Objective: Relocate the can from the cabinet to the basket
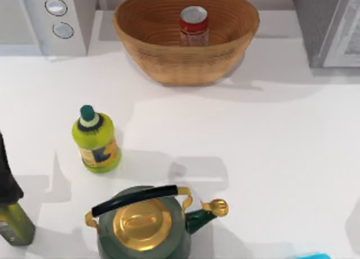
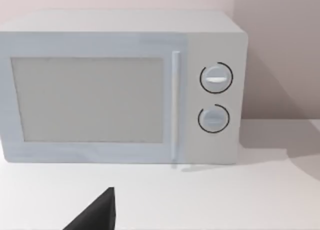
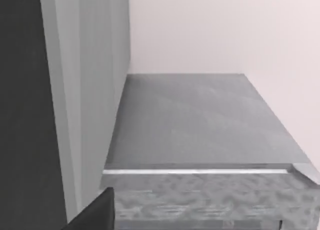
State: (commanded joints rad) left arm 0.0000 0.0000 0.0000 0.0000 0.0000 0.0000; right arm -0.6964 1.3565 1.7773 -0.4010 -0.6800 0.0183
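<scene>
Tool state cannot be told — can (image 1: pixel 194 26) stands upright inside basket (image 1: pixel 185 57).

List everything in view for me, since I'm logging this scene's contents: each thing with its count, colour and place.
can: one, red with silver top, upright inside the basket
basket: one, tan-brown wicker, top centre of the table
cabinet: one, grey, top right corner
microwave: one, white with two round knobs, top left corner
bottle: one, yellow-green with dark green cap, left of centre
kettle: one, dark green with gold lid and black handle, bottom centre
dark bottle: one, olive green, bottom left edge
blue object: one, bottom right edge, cut off
table: one, white
</scene>
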